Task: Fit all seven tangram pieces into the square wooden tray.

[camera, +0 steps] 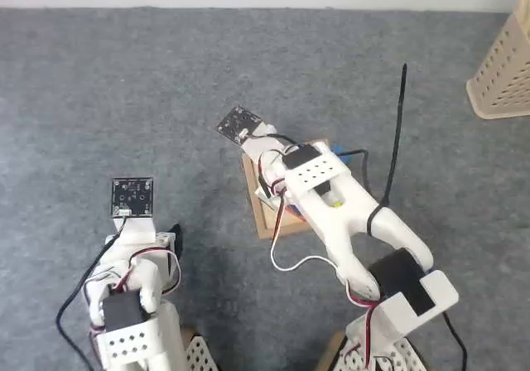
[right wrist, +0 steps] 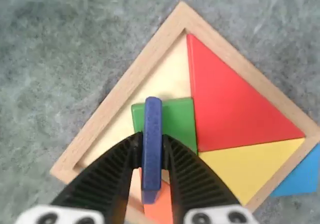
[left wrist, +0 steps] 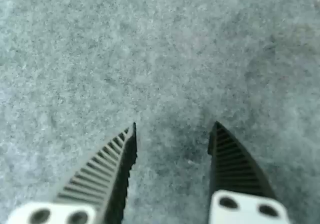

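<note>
Tray point(right wrist: 125, 79) part-filled: red triangle point(right wrist: 230, 104), yellow triangle point(right wrist: 245, 166), green square point(right wrist: 175, 119), orange piece point(right wrist: 160, 206) inside. Right gripper point(right wrist: 151, 140) clamped dark-blue piece point(right wrist: 152, 114) edge-on above tray. Light-blue piece point(right wrist: 300, 176) lay outside rim. Left gripper point(left wrist: 172, 129) jaws wide, empty. Judged roughly half done.

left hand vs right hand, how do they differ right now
The left hand is open and empty; the right hand is shut on a blue piece. The left hand hangs over bare carpet, the right hand over the tray. Both have black ribbed fingers.
</note>
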